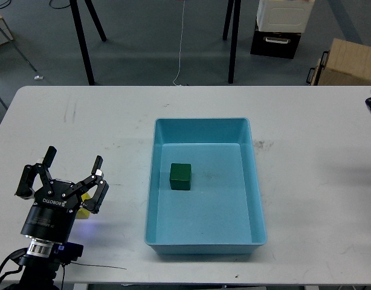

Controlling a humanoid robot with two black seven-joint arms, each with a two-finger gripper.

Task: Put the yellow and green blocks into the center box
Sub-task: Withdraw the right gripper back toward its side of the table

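One block, the green block (pixel 180 176), already sat inside the blue tray (pixel 150 181), while the left gripper (pixel 72 171), fingers spread apart, hovered over the yellow block (pixel 84 209) at eight o'clock, apparently lining up a grab.

1. The desk (pixel 306 181) lies bare right of the tray (pixel 203 244) and along the far edge.
2. The tray's low walls ring its floor; inside, only the green block (pixel 180 176) stands, left of middle, leaving the right and near parts open.
3. The left claw (pixel 72 172), fingers spread, stands over the yellow block (pixel 83 208), well left of the tray, with bare desk between.
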